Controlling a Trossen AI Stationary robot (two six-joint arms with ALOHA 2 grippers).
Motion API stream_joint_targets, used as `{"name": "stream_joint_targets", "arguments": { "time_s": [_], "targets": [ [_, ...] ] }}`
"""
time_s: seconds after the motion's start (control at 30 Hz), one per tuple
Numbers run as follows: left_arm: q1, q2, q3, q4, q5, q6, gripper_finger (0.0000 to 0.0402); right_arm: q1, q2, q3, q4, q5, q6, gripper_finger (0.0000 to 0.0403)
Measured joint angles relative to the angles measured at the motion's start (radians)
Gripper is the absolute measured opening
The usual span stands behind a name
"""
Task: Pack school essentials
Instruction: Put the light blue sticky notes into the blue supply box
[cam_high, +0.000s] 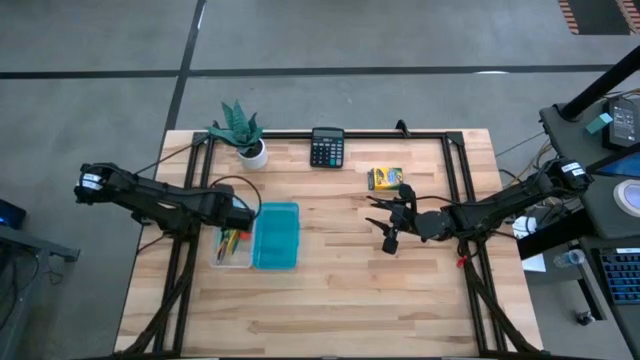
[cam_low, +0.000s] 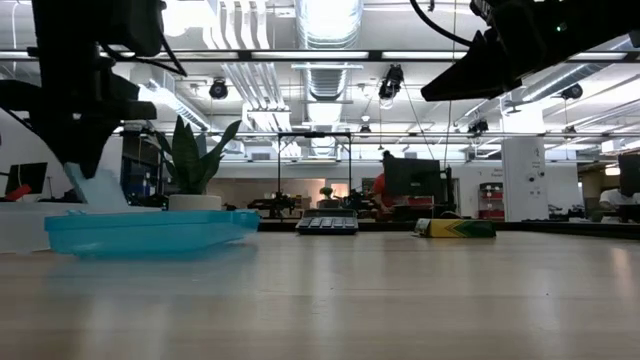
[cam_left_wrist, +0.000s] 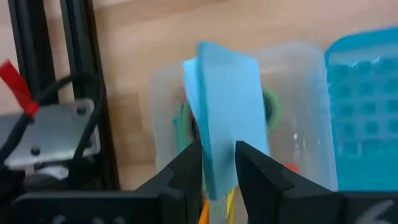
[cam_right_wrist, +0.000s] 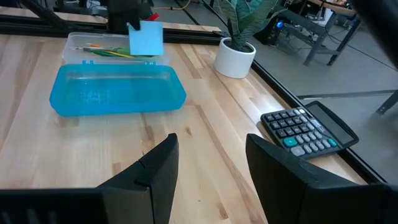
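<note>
My left gripper (cam_left_wrist: 219, 149) hovers over the clear box (cam_high: 232, 247), shut on the light-blue sticky-note pad (cam_right_wrist: 146, 38). Inside the box lie yellow, orange and green pens (cam_right_wrist: 115, 53). The box's teal lid (cam_high: 276, 236) lies flat on the table beside it, toward the right. The yellow crayon box (cam_high: 385, 178) rests flat on the table near the far right. My right gripper (cam_right_wrist: 211, 168) is open and touches nothing; it hangs above the table just on the near side of the crayon box. The red eraser and scissors are not plainly visible. My left gripper pinches the sticky-note pad between its two fingers (cam_left_wrist: 186, 165) at the pad's upper end (cam_left_wrist: 221, 134), coming from above and pointing down. The pad hangs below the fingers over the open clear box; I cannot tell whether its lower edge touches the contents.
A white-potted green plant (cam_high: 240, 132) and a dark calculator (cam_high: 327, 147) stand along the table's far edge. Black frame rails (cam_high: 455, 180) run along the left, right and far sides. Bare wood (cam_high: 330, 300) stretches across the near half of the table.
</note>
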Motion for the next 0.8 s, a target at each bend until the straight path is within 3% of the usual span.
{"name": "stream_joint_targets", "arguments": {
  "time_s": [0.27,0.47,0.8],
  "targets": [
    [0.000,0.000,0.028,-0.092,0.172,-0.001,0.0079,0.000,0.000,0.000,0.000,0.000,0.000,0.0176],
    [0.000,0.000,0.033,-0.102,0.174,0.011,0.0079,0.000,0.000,0.000,0.000,0.000,0.000,0.0176],
    [0.000,0.006,-0.030,-0.092,0.081,0.033,0.0076,0.000,0.000,0.000,0.000,0.001,0.000,0.0176]
  ]
}}
